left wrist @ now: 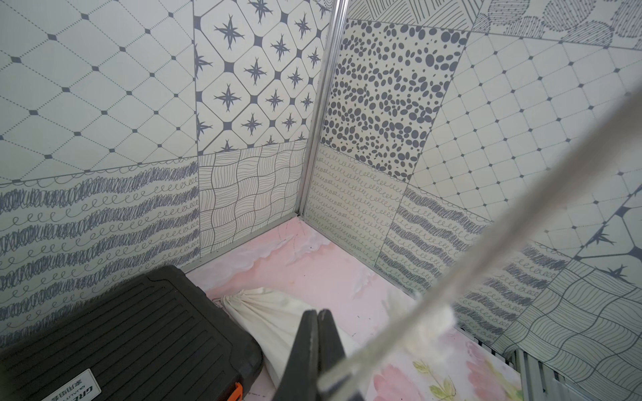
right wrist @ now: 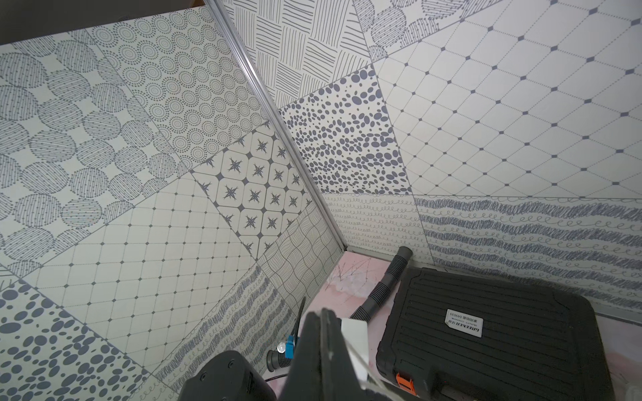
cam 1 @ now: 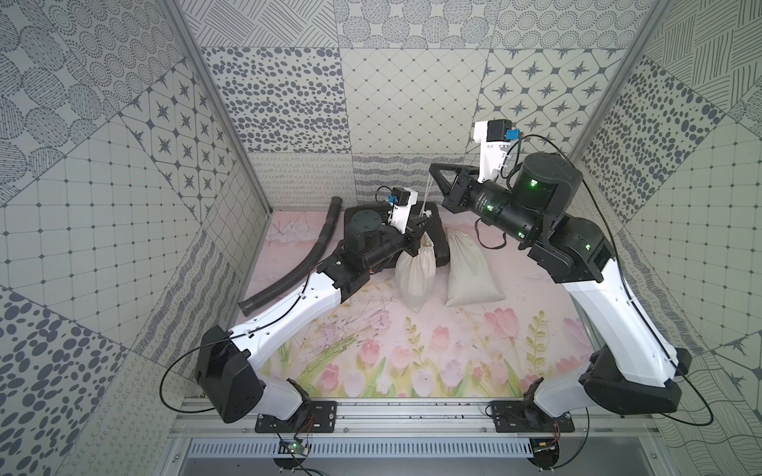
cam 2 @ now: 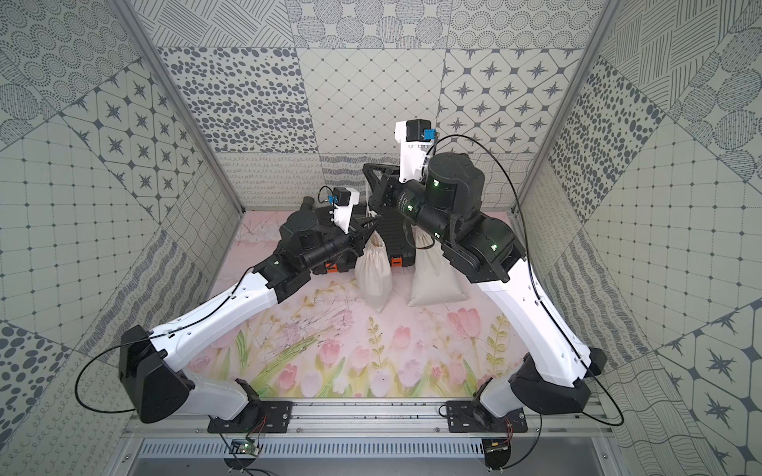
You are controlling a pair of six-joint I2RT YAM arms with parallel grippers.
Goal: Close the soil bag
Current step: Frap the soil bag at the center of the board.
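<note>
The cream cloth soil bag (cam 1: pixel 415 276) (cam 2: pixel 373 276) hangs in the air over mid-table, its neck gathered at the top. A white drawstring (cam 1: pixel 429 193) (cam 2: pixel 368 198) runs taut from the neck up to my right gripper (cam 1: pixel 432 168) (cam 2: pixel 365 168), which is raised high and shut on it. My left gripper (cam 1: pixel 426 223) (cam 2: pixel 378 221) sits just above the neck, jaws shut. In the left wrist view the drawstring (left wrist: pixel 486 250) comes out beside the shut left gripper (left wrist: pixel 317 312), with a frayed knot (left wrist: pixel 441 319) on it. The right wrist view shows my right gripper (right wrist: pixel 319 312) shut.
A second cream bag (cam 1: pixel 468 272) (cam 2: pixel 435 280) (left wrist: pixel 274 312) lies flat to the right, cinched. A black tool case (cam 1: pixel 439 243) (left wrist: pixel 121 330) (right wrist: pixel 486 330) sits behind both bags. A black corrugated hose (cam 1: pixel 305 263) (right wrist: pixel 385 284) curves along the left wall. Patterned walls enclose three sides.
</note>
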